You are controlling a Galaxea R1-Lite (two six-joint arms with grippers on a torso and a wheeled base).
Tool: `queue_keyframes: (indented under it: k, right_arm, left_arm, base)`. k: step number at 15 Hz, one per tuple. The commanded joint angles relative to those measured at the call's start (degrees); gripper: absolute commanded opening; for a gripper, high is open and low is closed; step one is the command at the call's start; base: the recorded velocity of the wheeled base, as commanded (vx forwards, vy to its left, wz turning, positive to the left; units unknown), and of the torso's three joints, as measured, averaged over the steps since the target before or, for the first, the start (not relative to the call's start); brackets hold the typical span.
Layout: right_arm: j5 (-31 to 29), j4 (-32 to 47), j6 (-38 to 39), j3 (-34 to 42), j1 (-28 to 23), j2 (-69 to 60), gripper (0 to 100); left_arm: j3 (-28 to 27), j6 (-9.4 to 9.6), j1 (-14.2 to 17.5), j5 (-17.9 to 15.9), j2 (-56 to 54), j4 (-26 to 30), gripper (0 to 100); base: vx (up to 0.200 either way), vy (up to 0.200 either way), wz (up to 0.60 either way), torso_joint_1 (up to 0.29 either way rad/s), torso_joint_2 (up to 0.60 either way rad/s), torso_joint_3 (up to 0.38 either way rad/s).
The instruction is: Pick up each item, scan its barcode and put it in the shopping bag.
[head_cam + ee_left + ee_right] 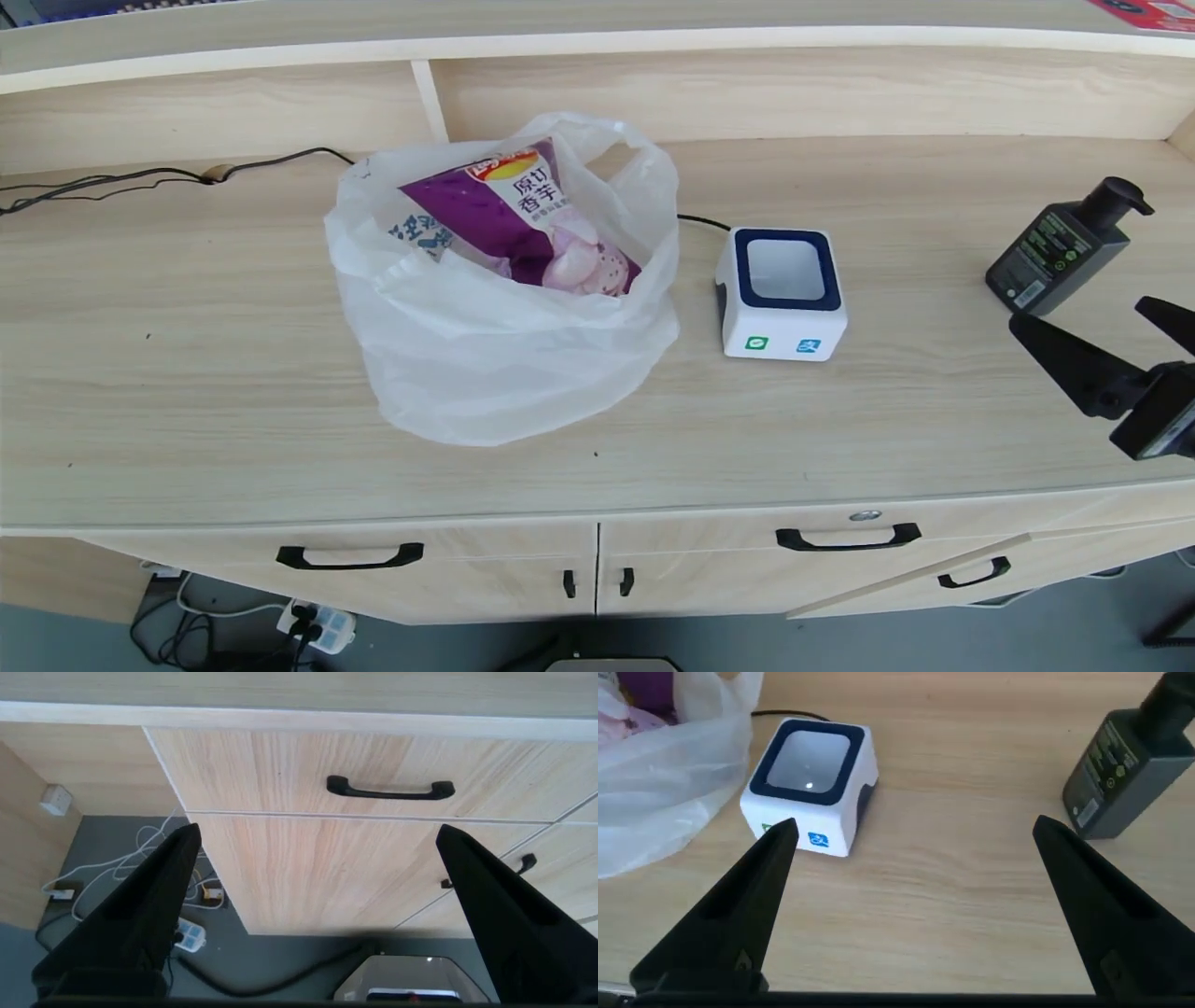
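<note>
Spread wide and empty, the right hand point(1075, 313) should centre on the body of the dark grey plastic pump bottle point(1060, 247), then close squarely.

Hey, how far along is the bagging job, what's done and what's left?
Done: the purple chip packet sits in the shopping bag. In hand: nothing; the right pincer hangs open near the dark pump bottle. Left: that bottle lies on the counter, to be picked up, scanned at the scanner and bagged.
</note>
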Motion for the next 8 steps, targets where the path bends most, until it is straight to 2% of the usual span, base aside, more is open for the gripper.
queue_keyframes:
  k: [1,5,8]
  right_arm:
    - [0.7,0.0,-0.1,0.5,-1.2,-1.2,100]
    - [2.3,0.0,-0.6,1.5,-1.4,-0.7,100]
    - [2.4,-2.9,0.3,0.2,-3.5,5.0,100]
  left_arm:
    - [0.0,0.01,0.0,0.0,0.1,0.1,100]
    - [0.0,0.10,0.0,0.0,0.1,0.0,100]
    - [0.0,0.01,0.0,0.0,0.1,0.0,100]
  base:
    - [0.000,-0.200,0.00,0.017,0.02,0.007]
    - [0.000,-0.200,0.00,0.001,0.00,0.004]
    - [0.000,0.000,0.00,0.000,0.00,0.000]
